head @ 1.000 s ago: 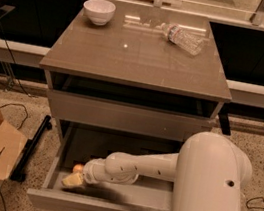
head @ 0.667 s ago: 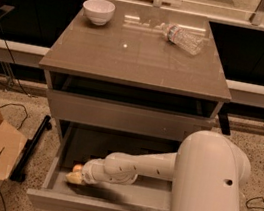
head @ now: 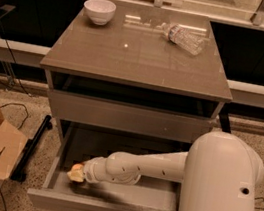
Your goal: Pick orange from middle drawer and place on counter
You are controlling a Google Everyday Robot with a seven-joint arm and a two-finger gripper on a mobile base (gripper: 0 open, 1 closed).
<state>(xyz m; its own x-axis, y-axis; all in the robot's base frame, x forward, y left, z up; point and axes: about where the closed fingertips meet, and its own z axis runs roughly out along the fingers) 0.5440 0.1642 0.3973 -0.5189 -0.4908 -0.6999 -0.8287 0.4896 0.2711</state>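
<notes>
Hardly anything has shifted in the last second: the pale, cream-coloured claw [head: 77,173] sits in the same spot, low and left of centre in the frame, down in the front left corner of the open drawer. Whether it is spread or already clamped I cannot tell from where I stand. A small round orange fruit [head: 75,168] shows as a warm patch right at the claw's tip, touching it or nearly so, close to the drawer's left wall.

I'd judge the orange to be light and firm with a little give. Its skin is dull enough to grip, but its roundness means it will roll away from a lopsided squeeze. The best hold is across its widest middle with gentle pressure, and the nearby wall leaves little room on that side.

Behind the claw, the white jointed arm [head: 136,166] runs right towards the bulky white shoulder at lower right. It lies over the smooth floor of the wide, shallow grey-brown middle drawer [head: 103,210]. Above the drawer is the glossy grey-brown bench [head: 141,53]. On it, a white bowl [head: 99,10] stands at upper left and a clear plastic bottle [head: 183,38] lies on its side at upper right.
</notes>
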